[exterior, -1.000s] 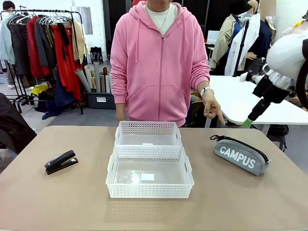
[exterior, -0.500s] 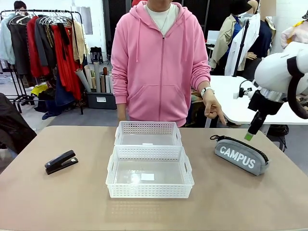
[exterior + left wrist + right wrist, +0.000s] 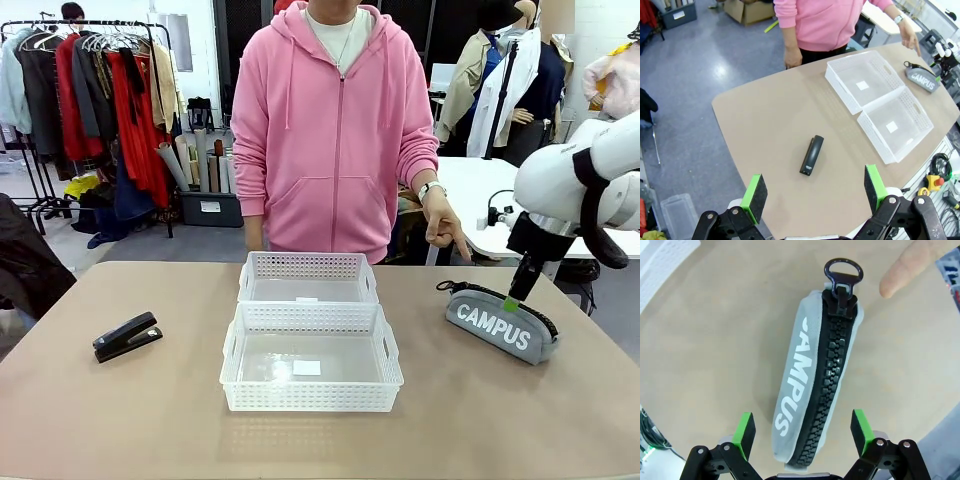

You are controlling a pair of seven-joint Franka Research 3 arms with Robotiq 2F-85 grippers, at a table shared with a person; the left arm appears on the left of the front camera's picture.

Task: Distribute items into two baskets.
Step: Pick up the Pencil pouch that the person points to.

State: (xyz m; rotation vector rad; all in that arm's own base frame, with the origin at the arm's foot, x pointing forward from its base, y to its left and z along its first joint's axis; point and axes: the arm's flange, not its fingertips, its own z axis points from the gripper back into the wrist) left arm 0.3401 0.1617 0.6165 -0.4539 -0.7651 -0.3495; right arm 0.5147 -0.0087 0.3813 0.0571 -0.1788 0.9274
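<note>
The grey "CAMPUS" pouch (image 3: 500, 326) lies on the table's right side, zip up. My right gripper (image 3: 514, 299) hangs above its middle, open. In the right wrist view the pouch (image 3: 815, 375) lies lengthwise between the green pads (image 3: 744, 432) of that gripper (image 3: 802, 432), which do not touch it. The black stapler (image 3: 128, 336) rests at the left. Two white baskets stand end to end mid-table, the far basket (image 3: 308, 265) and the near basket (image 3: 310, 396), both holding only a small white label. My left gripper (image 3: 814, 192) is open, high above the stapler (image 3: 811, 155).
A person in a pink hoodie stands at the far edge; one hand (image 3: 444, 231) points down at the pouch's far end, its finger (image 3: 902, 272) close to the zip ring. The left wrist view also shows both baskets (image 3: 840, 92) (image 3: 872, 137) and the pouch (image 3: 922, 79).
My right arm has come almost straight down towards the pouch. The pouch, stapler, baskets and pointing hand stayed put.
</note>
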